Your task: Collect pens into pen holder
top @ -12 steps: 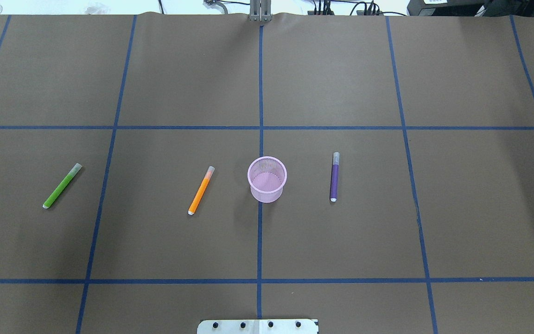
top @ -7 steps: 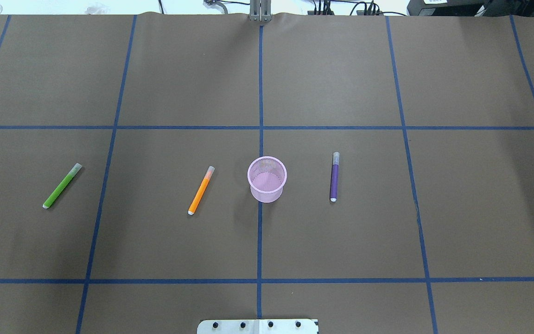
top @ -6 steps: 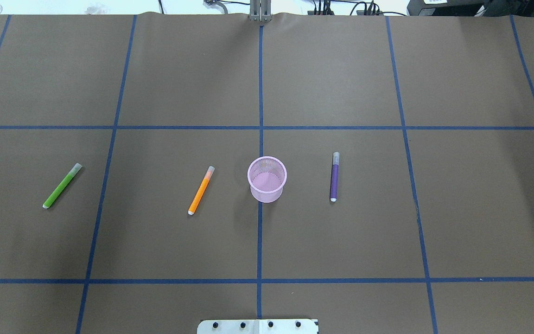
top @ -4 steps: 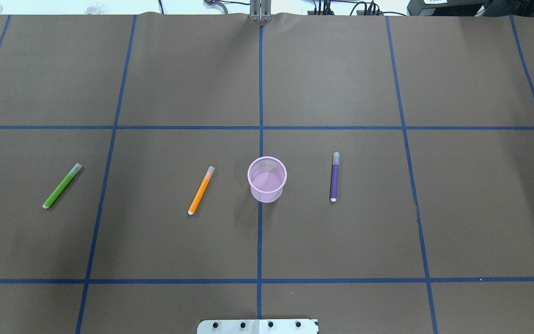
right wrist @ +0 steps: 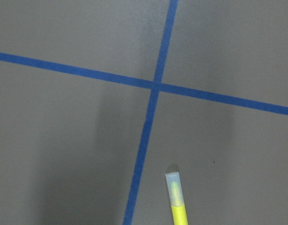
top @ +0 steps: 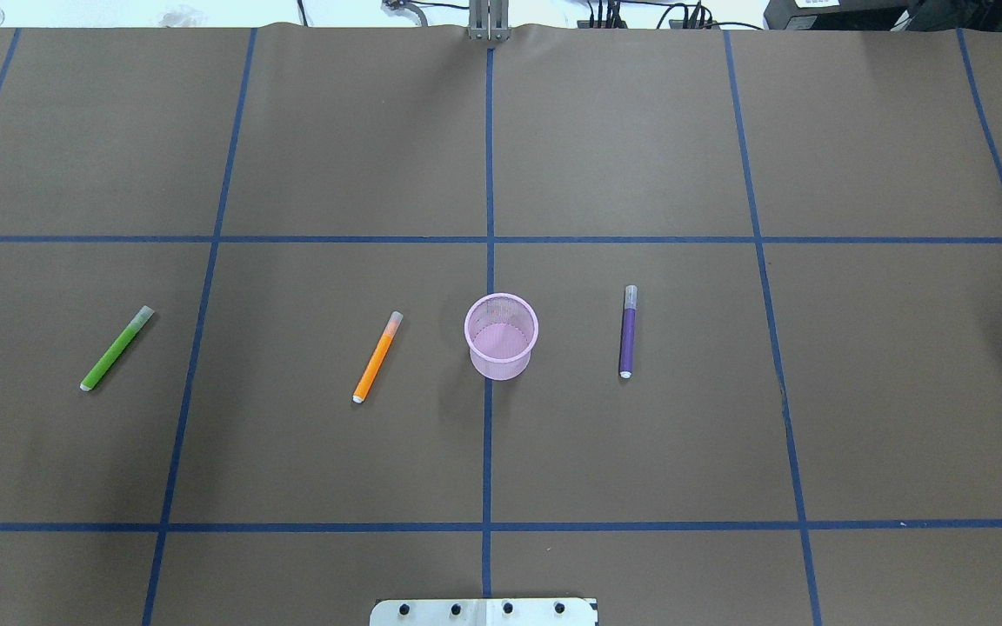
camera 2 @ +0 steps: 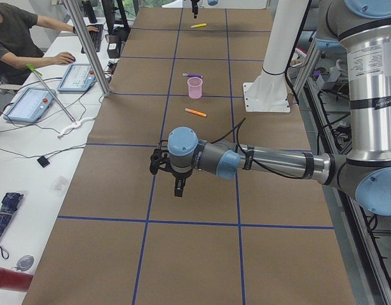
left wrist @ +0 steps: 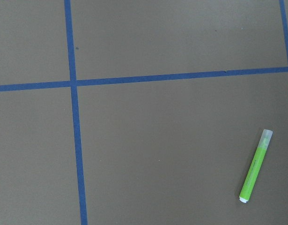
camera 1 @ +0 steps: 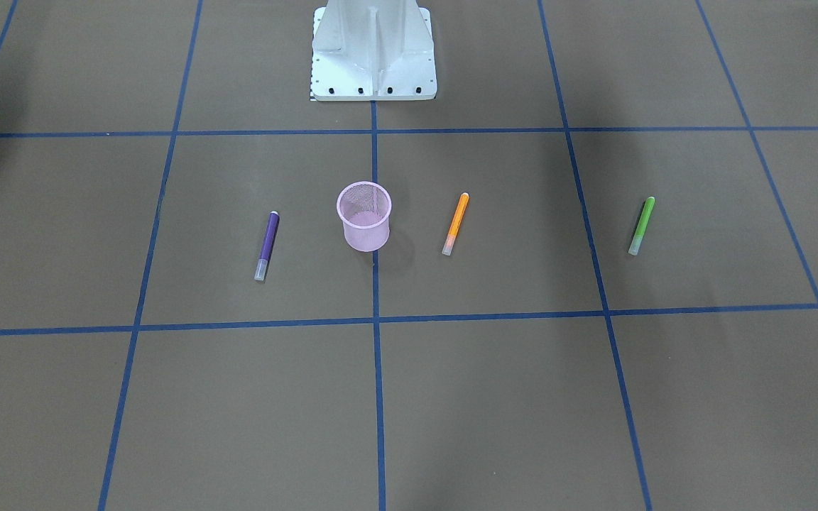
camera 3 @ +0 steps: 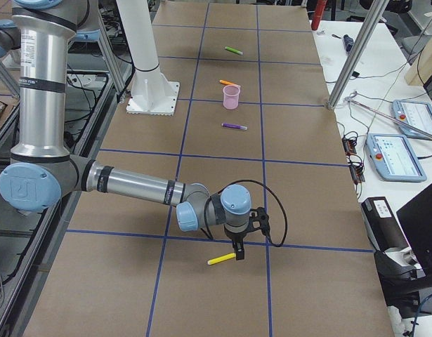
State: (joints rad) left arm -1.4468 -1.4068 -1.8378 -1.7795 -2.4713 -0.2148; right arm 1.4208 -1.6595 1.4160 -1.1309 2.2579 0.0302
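The pink mesh pen holder (top: 501, 335) stands upright at the table's middle, with no pen in it. The orange pen (top: 377, 356) lies to its left, the green pen (top: 116, 348) far left, and the purple pen (top: 628, 331) to its right. The yellow pen (camera 3: 222, 259) lies at the table's far right end, outside the overhead view. My right gripper (camera 3: 238, 253) hangs just above it, and the pen's cap shows in the right wrist view (right wrist: 176, 194). My left gripper (camera 2: 177, 190) points down over the left end. The left wrist view shows the green pen (left wrist: 256, 172). I cannot tell whether either gripper is open.
Blue tape lines (top: 488, 261) divide the brown table cover into squares. The robot's white base (camera 1: 373, 50) stands at the near edge. An operator (camera 2: 17, 38) sits at a side desk with tablets (camera 2: 30, 101) beyond the table's far edge.
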